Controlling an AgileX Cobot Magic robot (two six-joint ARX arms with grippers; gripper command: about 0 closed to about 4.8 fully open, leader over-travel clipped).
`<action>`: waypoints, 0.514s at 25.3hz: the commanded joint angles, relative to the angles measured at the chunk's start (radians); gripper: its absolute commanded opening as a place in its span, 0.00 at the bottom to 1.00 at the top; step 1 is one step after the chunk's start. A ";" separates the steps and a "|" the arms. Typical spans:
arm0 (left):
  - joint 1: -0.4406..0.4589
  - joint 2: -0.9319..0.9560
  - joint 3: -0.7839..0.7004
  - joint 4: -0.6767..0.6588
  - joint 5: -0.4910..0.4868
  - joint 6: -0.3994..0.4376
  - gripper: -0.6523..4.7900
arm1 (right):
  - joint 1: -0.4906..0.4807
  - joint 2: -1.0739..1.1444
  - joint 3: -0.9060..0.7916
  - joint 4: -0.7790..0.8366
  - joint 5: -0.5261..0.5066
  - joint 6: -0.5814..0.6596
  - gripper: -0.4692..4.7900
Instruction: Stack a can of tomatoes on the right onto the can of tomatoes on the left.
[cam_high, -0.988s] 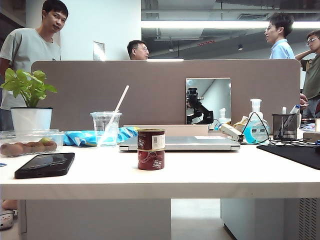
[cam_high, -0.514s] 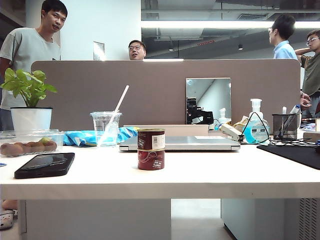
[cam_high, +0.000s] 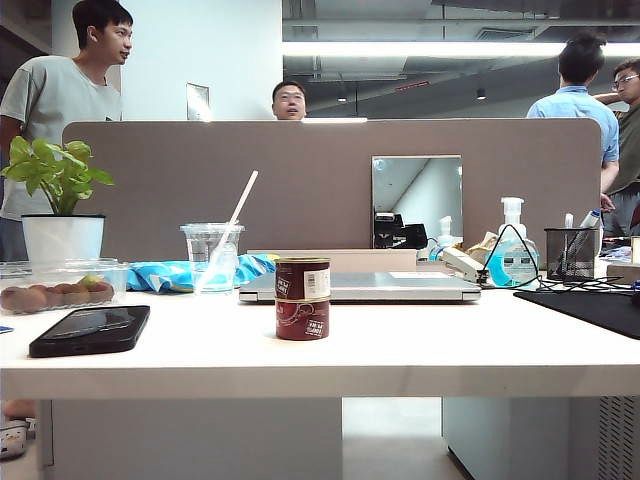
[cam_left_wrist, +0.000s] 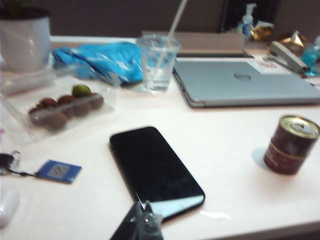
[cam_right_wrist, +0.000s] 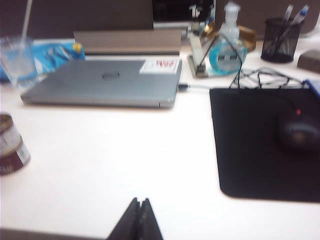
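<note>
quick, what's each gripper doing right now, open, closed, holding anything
Left gripper: closed, holding nothing, above the table edge near the phone.
Right gripper: closed, holding nothing, above bare table beside the mouse pad.

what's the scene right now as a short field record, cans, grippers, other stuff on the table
cans: upper can stacked upright on lower can, mid table
left gripper: shut, empty, by the phone's near end, apart from the cans
right gripper: shut, empty, over bare table
behind cans: closed laptop
task state: stack looks done
</note>
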 joint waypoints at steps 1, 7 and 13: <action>0.003 0.001 0.002 -0.005 0.017 -0.002 0.11 | 0.002 0.001 -0.025 0.015 0.000 0.005 0.07; 0.003 0.001 0.002 -0.005 0.017 -0.002 0.11 | 0.001 0.001 -0.039 -0.031 0.000 0.004 0.07; 0.055 -0.006 0.002 -0.010 0.043 0.001 0.11 | 0.001 0.000 -0.039 -0.029 0.000 0.004 0.07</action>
